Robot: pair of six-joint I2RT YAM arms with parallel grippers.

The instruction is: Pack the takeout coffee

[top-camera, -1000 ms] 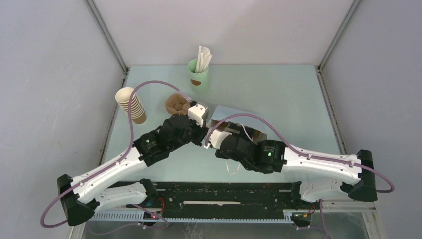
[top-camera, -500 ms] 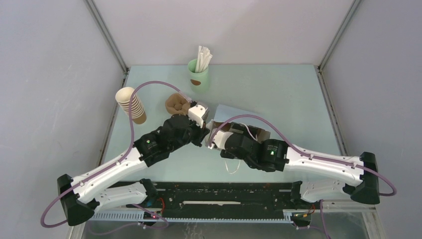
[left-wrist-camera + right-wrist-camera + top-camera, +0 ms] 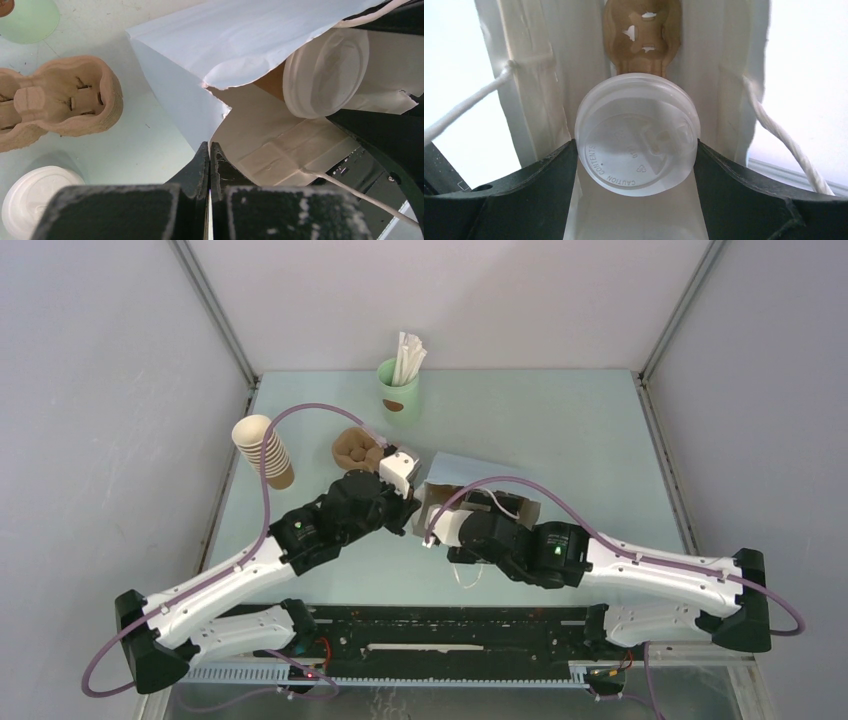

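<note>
- Takeout coffee is found inside the mouth of the white bag, base first and lid toward the wrist camera. It is judged to be only partly in.
- On the left, the left gripper is pressed together on the bag's torn edge, so the mouth is held open.
- On the right, the right gripper is clamped on the cup's sides, which are lined up with the cardboard carrier deeper in the bag — presumably its seat.

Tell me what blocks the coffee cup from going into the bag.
Nothing visible. The right gripper holds the lidded coffee cup in the mouth of the paper bag, which the left gripper pinches open. Deeper inside lies only a pulp cup carrier.
</note>
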